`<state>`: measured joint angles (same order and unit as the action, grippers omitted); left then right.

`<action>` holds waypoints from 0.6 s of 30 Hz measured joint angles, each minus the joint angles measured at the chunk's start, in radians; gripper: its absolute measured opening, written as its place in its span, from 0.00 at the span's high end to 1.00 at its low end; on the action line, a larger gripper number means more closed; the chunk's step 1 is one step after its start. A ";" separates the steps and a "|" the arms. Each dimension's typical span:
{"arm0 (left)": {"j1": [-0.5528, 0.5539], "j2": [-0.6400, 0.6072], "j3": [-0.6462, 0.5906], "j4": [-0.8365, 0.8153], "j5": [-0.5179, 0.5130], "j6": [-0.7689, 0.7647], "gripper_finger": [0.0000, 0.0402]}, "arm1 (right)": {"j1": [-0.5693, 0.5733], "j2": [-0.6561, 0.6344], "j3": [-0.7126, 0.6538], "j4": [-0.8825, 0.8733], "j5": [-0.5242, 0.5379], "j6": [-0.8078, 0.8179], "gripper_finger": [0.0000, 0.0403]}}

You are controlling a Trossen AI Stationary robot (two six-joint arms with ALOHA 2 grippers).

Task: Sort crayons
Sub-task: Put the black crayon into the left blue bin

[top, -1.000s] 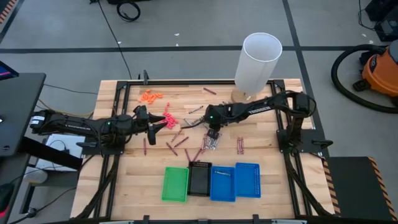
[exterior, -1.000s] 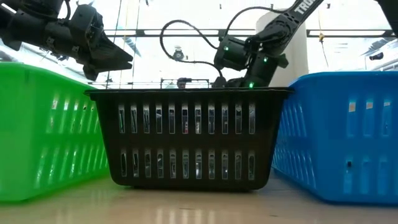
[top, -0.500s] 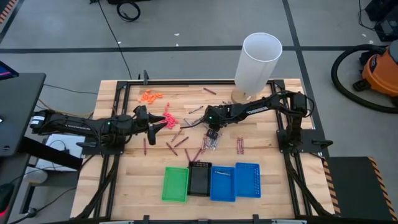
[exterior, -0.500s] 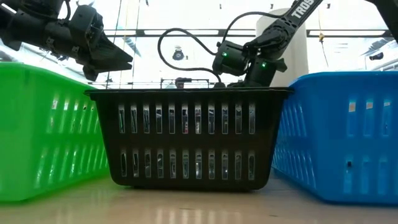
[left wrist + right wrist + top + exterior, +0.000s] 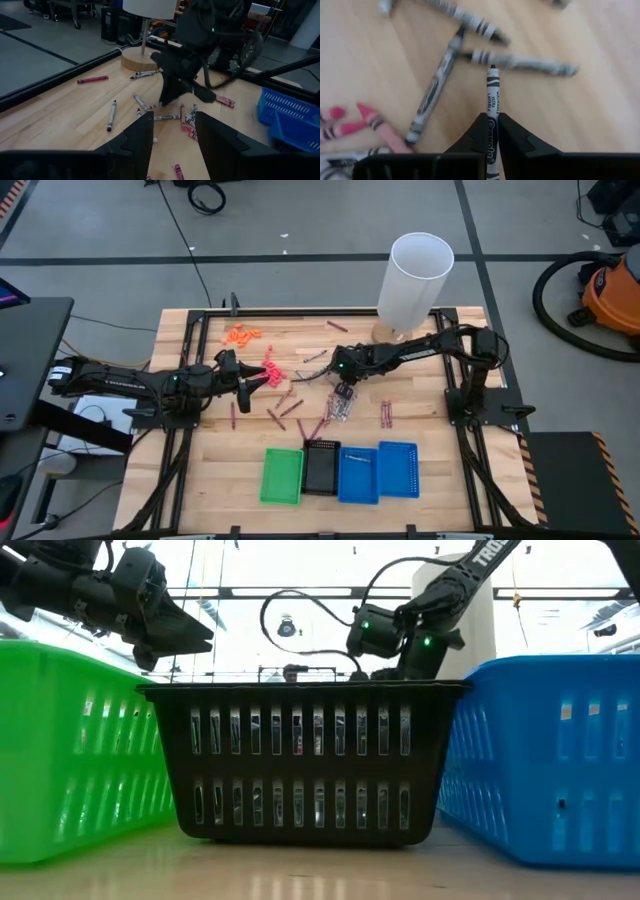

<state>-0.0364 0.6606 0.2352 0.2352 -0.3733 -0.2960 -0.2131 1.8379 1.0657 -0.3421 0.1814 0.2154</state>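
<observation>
Crayons scattered mid-table; right gripper clenched on grey crayon; left gripper apparently released, hovering

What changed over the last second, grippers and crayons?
The right gripper closed on a grey crayon over the loose pile at the table's middle; in the low view its wrist dipped slightly, then came back up. The left gripper stayed open and parked over the table's left side. The four trays, the white cylinder and the other crayons did not move.
</observation>
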 joint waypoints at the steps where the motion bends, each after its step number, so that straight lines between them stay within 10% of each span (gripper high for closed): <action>1: 0.000 0.000 0.000 0.000 0.000 0.000 0.61 | 0.001 -0.014 0.001 -0.005 0.010 -0.001 0.92; 18: 0.000 0.000 0.000 -0.002 0.000 -0.017 0.61 | 0.205 -0.236 0.003 -0.064 -0.068 0.110 0.91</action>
<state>-0.0364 0.6609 0.2352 0.2329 -0.3733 -0.3132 -0.0085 1.6016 1.0683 -0.4064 0.1138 0.3251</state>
